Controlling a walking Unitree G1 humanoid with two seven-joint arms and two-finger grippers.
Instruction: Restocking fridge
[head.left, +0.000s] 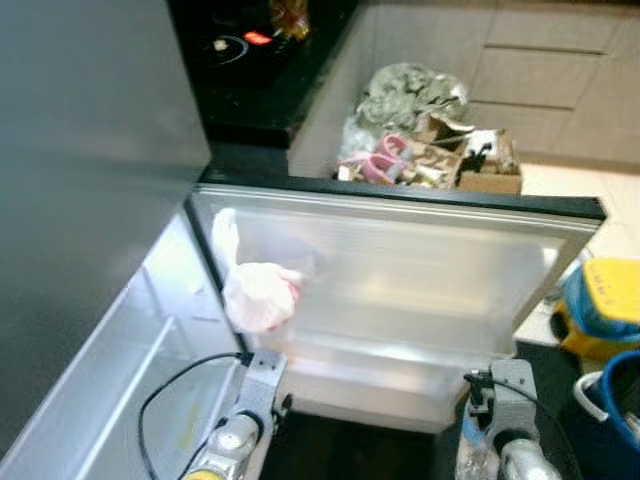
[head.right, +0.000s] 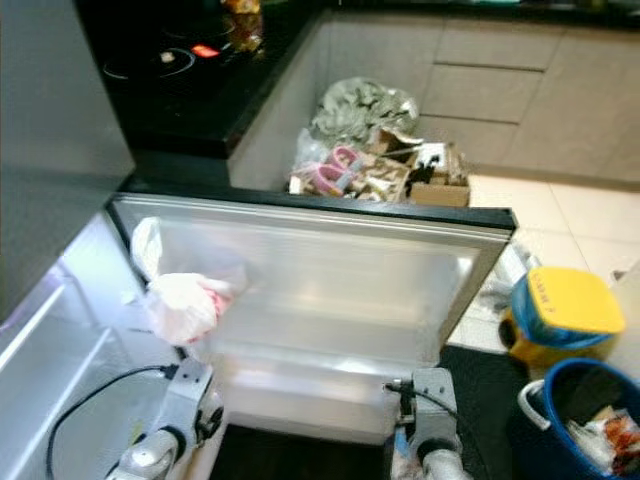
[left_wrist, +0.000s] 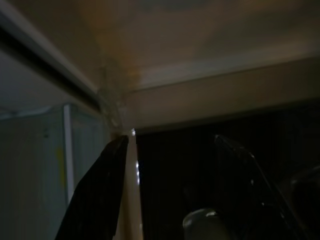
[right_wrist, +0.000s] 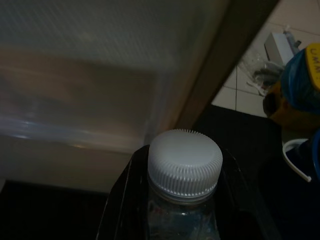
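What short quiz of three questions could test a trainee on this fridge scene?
1. True or false: the right pincer holds a bottle with a white cap.
2. What hangs in the open fridge door? A) pink-white plastic bag B) milk carton C) towel
3. Fill in: the left pincer is ____.

Key: 1 true; 2 A; 3 open.
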